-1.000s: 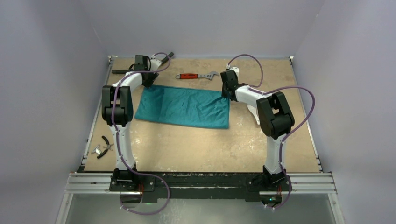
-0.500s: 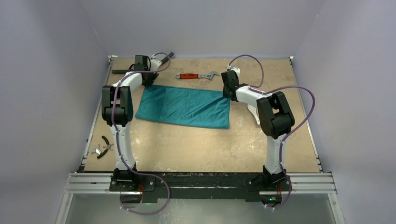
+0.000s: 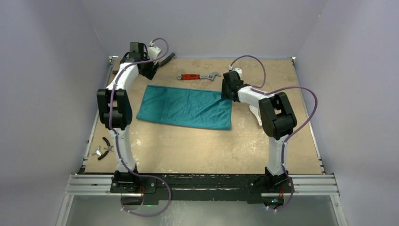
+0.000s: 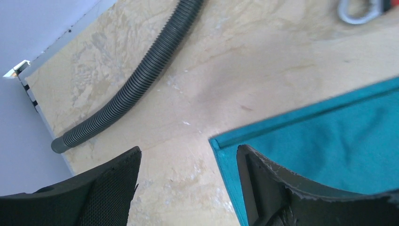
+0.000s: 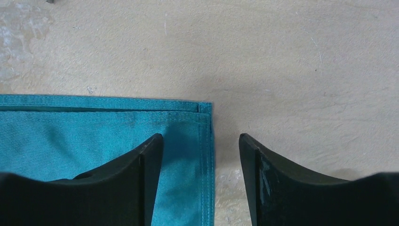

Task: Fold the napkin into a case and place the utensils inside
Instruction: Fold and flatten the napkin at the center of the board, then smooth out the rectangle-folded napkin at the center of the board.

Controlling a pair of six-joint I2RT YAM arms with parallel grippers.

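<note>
— Start at the left. What lies there?

— Pliers (image 3: 106,145) by the table's (image 3: 202,150) left edge, toward the near side, well apart from everything else.

— And the left gripper?

— The left gripper (image 4: 188,155) hangs over the far left corner of the table. Its jaws stand wide with bare table and the napkin's corner showing between them, and it holds nothing. A dark ribbed hose (image 4: 136,84) runs beside it toward the far edge.

— Where is the napkin?

— The napkin (image 3: 186,107) lies flat as a long teal rectangle on the far half of the table, between the two grippers. Its far left corner shows just by one finger (image 4: 282,188) of the left gripper. That finger does not touch the cloth. Along the napkin's far side two edges run close together, one a little beyond the other.

— Anything past it?

— A red-handled wrench (image 3: 197,76), near the middle of the far edge, apart from the napkin.

— And the right side?

— The right gripper (image 5: 200,139) is at the napkin's far right corner, jaws partly open. One finger (image 5: 117,183) is over the cloth and the other over bare table, with the corner's side hem in the gap between them. The cloth lies flat there, not pinched.
</note>
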